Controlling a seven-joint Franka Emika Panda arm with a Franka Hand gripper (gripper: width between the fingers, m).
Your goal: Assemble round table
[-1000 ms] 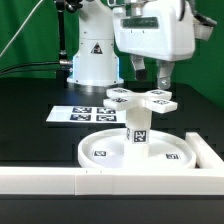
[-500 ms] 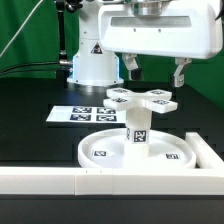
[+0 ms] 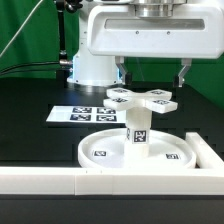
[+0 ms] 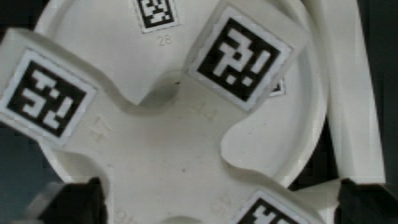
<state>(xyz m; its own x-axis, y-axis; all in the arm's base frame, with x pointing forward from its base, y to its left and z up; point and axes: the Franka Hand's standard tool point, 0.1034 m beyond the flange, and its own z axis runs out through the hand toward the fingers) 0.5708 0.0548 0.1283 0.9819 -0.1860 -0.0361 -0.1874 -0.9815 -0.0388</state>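
Observation:
The large round rimmed disc (image 3: 105, 152) lies on the black table. The short post (image 3: 137, 128) stands upright in its middle. The cross-shaped piece (image 3: 141, 97) sits on top of the post, tags up. My gripper (image 3: 152, 73) hangs just above the cross piece, open and empty, with one finger on either side of it. In the wrist view the cross piece (image 4: 169, 140) fills the picture, with the disc (image 4: 306, 100) behind it. My gripper (image 4: 205, 207) shows two dark fingertips (image 4: 71, 205) far apart, touching nothing.
The marker board (image 3: 82, 113) lies on the table to the exterior view's left of the disc. A long white border wall (image 3: 60, 181) runs along the front and turns back at the right (image 3: 206, 150). The robot base (image 3: 92, 62) stands behind.
The hand has turned about its vertical axis, so its broad face now faces the camera and the fingers show wide apart over the cross piece. The table parts have not moved.

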